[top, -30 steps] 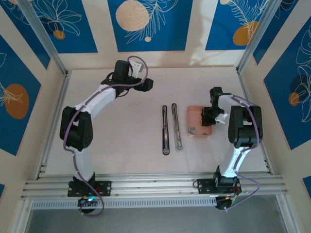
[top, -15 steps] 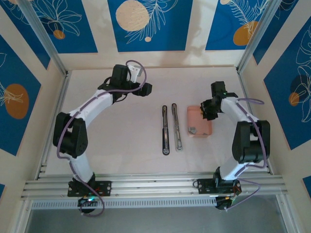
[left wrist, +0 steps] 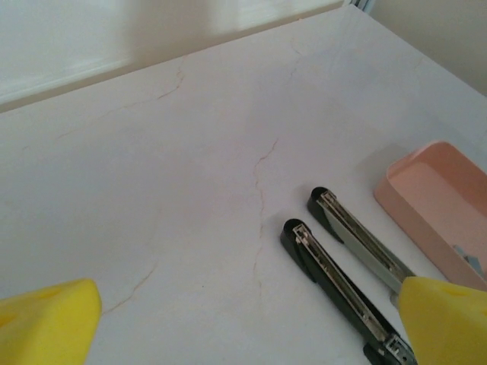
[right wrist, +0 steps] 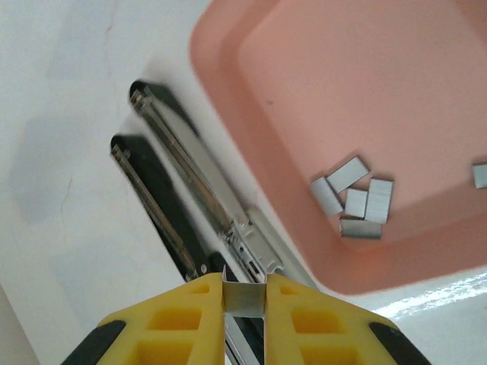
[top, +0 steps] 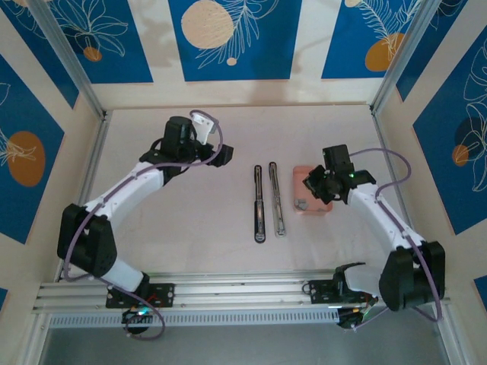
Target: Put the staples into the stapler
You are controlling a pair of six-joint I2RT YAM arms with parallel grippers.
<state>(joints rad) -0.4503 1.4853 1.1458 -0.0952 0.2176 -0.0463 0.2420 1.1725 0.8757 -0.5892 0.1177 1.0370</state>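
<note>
Two staplers lie opened out flat as slim bars, a black one and a silvery one, side by side at mid-table. In the right wrist view my right gripper is shut on a short strip of staples, held above the near end of the silvery bar and beside the black bar. More loose staples lie in the pink tray. My left gripper is open, its yellow fingertips wide apart over bare table left of the black bar.
The pink tray sits just right of the stapler bars, with my right gripper over its far left part. My left gripper hovers left of the bars' far ends. Aluminium rails border the table at left, right and front.
The right arm's elbow has swung outward and nearer while its gripper stayed over the tray, still holding the staple strip. The left arm has stretched out lower, its gripper shifting nearer.
</note>
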